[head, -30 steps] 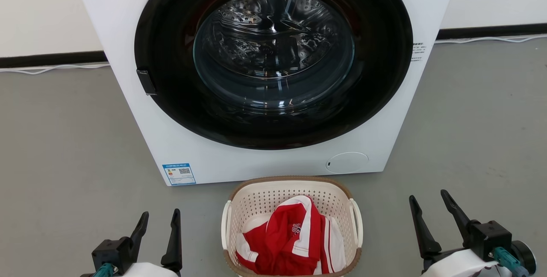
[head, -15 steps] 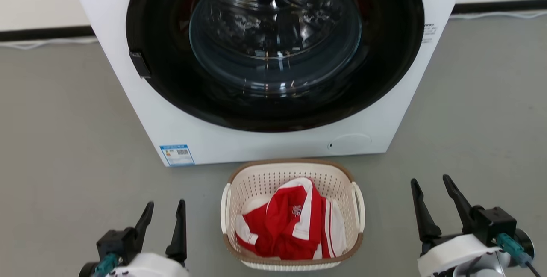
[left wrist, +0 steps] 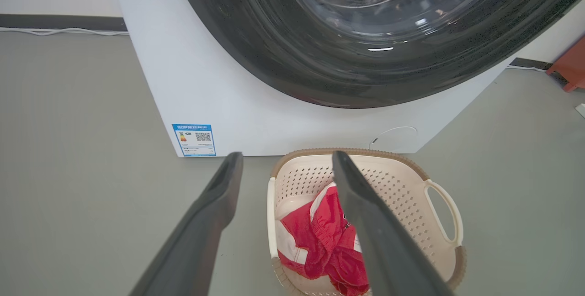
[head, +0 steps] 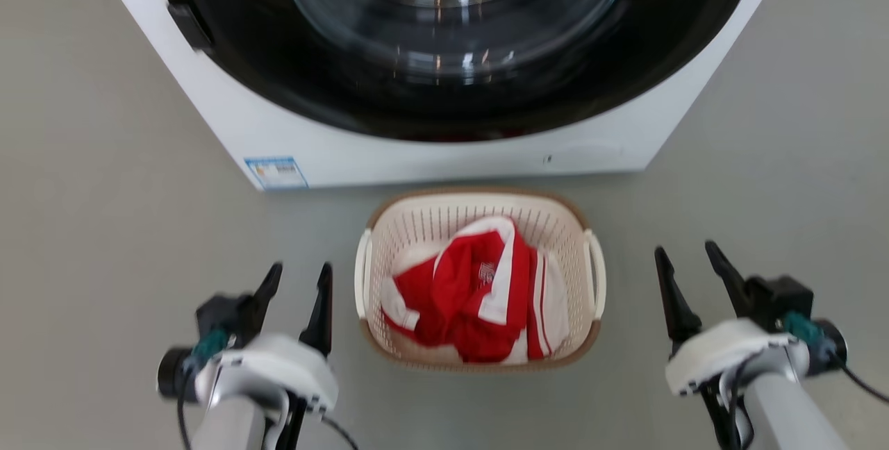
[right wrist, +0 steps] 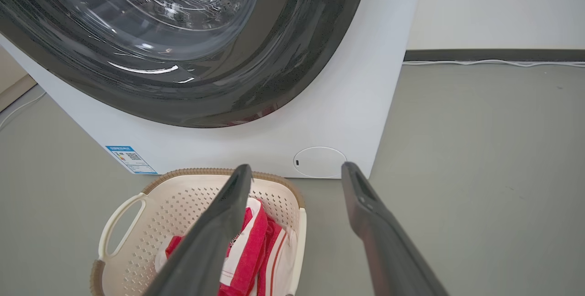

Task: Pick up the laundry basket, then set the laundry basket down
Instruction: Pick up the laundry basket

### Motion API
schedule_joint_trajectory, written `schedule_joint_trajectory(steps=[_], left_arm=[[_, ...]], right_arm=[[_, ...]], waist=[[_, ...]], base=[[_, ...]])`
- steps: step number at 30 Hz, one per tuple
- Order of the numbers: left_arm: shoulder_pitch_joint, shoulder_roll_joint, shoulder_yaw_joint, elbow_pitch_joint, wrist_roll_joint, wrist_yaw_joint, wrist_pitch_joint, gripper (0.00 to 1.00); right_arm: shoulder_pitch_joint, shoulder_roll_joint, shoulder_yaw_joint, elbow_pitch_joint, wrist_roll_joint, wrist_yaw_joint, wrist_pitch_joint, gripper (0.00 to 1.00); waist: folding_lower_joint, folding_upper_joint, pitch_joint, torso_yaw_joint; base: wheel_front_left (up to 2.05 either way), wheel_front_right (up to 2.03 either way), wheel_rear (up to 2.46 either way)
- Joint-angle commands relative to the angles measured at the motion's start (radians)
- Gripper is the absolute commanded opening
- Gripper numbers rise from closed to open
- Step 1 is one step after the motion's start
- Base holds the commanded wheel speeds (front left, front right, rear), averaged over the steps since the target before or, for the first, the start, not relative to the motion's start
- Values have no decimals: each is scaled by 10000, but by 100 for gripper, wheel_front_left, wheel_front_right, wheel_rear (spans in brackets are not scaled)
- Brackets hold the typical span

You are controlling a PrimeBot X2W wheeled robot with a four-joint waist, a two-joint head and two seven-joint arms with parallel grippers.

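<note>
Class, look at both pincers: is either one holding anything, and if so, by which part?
Nothing is held. The left pincer and the right pincer stand open on either side of the laundry basket, not touching it.

Probably a laundry room: washing machine (head: pixel 417 153), laundry basket (head: pixel 430 219)

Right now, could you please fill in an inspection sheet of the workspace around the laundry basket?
Surface: grey floor, smooth.
Job's things: laundry basket upright on the floor in front of the washing machine, holding a red and white garment.
Clutter: nothing seen.
Grippers: left gripper open, left of the basket, not touching it; right gripper open, right of it, not touching it.
Cables: dark cables at the wrists; white cable along the wall's foot.
Surroundings: the machine has a dark round glass door and a blue label; dark skirting behind.
</note>
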Motion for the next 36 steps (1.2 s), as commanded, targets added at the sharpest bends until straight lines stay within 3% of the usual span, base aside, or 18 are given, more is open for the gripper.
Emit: schedule_joint_trajectory(steps=[1,10,20,36], left_arm=[[-552,120,195,4,29,113,-90,100],[-3051,120,-664,2129,-666,356,-90,100],[-4597,120,-1920,3420,-1600,723,-90,100],[-5820,120,-2997,4456,-2417,1309,-90,100]], right_arm=[[-427,-54,274,24,-22,62,-109,100],[-2297,-435,722,1567,-102,62,-109,100],[-3363,-479,972,2619,-243,62,-109,100],[-3914,-456,1064,2604,-191,62,-109,100]], waist=[[0,0,665,85],[0,0,2796,282],[0,0,4083,425],[0,0,5436,427]], base=[[0,0,0],[0,0,0],[0,0,0],[0,0,0]])
